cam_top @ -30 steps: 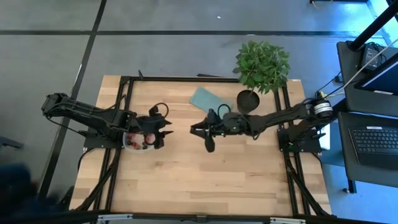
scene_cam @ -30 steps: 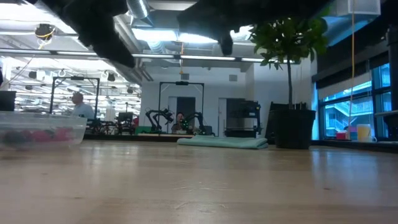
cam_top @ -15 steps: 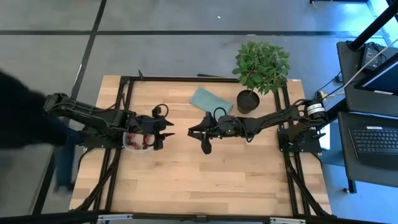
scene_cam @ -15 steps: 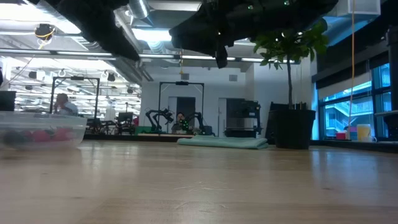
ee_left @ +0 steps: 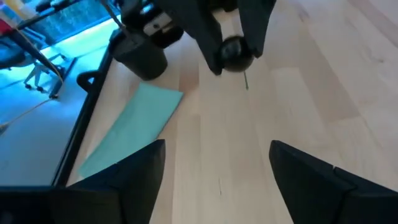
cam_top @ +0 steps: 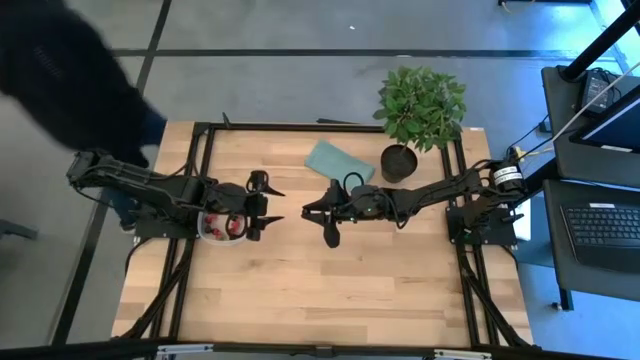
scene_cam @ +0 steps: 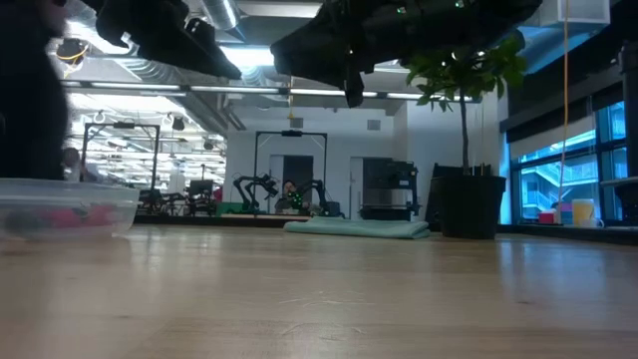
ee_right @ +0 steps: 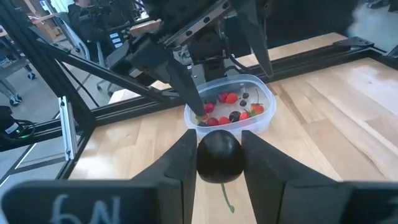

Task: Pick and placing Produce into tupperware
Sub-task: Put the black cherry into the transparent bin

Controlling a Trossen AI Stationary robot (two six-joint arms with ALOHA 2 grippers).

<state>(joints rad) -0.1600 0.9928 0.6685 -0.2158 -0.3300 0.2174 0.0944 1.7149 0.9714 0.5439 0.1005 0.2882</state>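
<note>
The tupperware [cam_top: 222, 226], a clear shallow tub, stands on the table's left part and holds several red and dark pieces of produce [ee_right: 231, 107]. My left gripper [cam_top: 277, 204] hangs open just right of the tub, above the table; nothing is between its fingers [ee_left: 217, 171]. My right gripper [cam_top: 310, 209] faces it from the right at mid-table, raised, and is shut on a dark round berry [ee_right: 219, 155]. The same berry [ee_left: 235, 52] shows in the left wrist view. My right gripper pinches the dark berry by its two sides [ee_right: 203, 155] between its two fingers. The fingers lie nearly level and come from the table's right side. The berry is lifted clear of the table, and its thin green stem [ee_right: 225, 200] hangs below it.
A potted plant [cam_top: 420, 105] and a flat teal pad [cam_top: 330, 160] are at the far right of the table. A person's dark sleeve [cam_top: 70, 80] is at the far left corner. Bare wood [cam_top: 330, 290] fills the near half. A laptop [cam_top: 605, 225] sits beyond the right edge.
My left gripper has rolled about its own axis and opened wide, staying beside the tub. My right gripper has sunk a little with the dark berry, then held still. A person in dark clothing has moved in at the table's far left corner.
</note>
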